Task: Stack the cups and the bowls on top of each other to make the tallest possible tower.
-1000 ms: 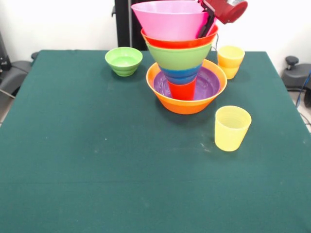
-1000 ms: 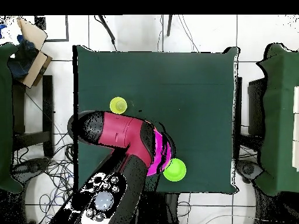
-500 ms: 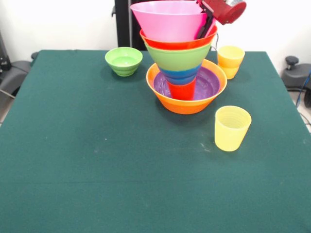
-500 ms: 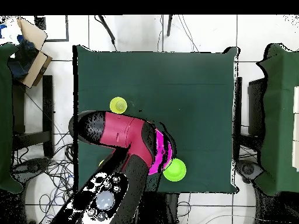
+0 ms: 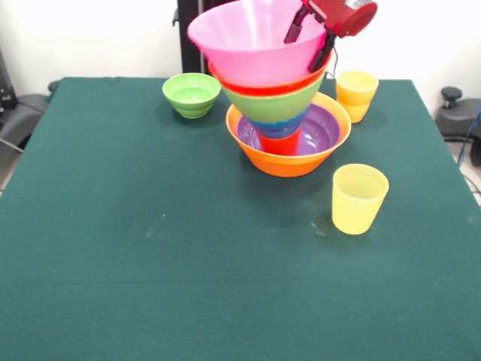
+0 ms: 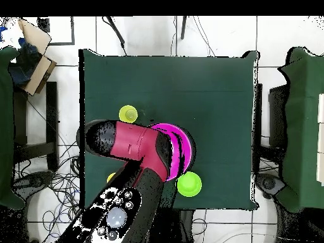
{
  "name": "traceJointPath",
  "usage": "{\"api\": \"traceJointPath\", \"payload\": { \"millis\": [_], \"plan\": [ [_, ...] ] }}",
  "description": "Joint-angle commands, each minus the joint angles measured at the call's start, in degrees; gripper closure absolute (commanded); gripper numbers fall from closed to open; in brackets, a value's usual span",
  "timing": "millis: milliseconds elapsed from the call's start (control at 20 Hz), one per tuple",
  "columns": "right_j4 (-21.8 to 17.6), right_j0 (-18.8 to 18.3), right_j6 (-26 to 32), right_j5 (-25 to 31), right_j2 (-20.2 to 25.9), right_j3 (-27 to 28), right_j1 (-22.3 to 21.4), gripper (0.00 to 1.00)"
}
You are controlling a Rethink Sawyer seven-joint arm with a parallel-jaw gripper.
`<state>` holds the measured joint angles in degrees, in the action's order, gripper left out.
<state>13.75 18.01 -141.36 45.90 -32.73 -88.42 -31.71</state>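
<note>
- Progress looks well past halfway, judging by the table (image 5: 150,286): the tower (image 5: 282,113) already holds six bowls and one cup, nested on the back part of the cloth.
- Tower order from the bottom: large orange bowl (image 5: 285,162), shallow purple bowl (image 5: 323,131) inside it, red cup (image 5: 279,143), blue bowl (image 5: 274,128), green bowl (image 5: 278,107), red-orange bowl (image 5: 263,87), and the large pink bowl (image 5: 252,41) on top.
- Top part of the tower leans toward the picture's left in the front view, so I judge it unsteady.
- Gripper (image 5: 310,36) sits at the pink bowl's right rim, one finger inside the wall and one outside; it is open, no longer clamped on that rim.
- Left to stack, by my reading: the small green bowl (image 5: 192,94) just left of the tower, the yellow cup (image 5: 356,95) behind its right side, and the paler yellow cup (image 5: 359,198) nearer the camera.
- Count: seven bowls, six of them stacked; three cups, one stacked.
- Overhead view: the arm (image 6: 136,155) covers most of the tower.
</note>
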Motion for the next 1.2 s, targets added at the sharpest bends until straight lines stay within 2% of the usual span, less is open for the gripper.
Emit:
{"api": "traceJointPath", "payload": {
  "millis": [50, 1200],
  "plan": [
    [-0.80, -1.38, -3.93, -2.28, 7.42, -3.13, 1.38, 0.00],
    [-0.43, -2.32, -3.60, -3.74, 8.94, -3.94, 0.71, 0.00]
  ]
}}
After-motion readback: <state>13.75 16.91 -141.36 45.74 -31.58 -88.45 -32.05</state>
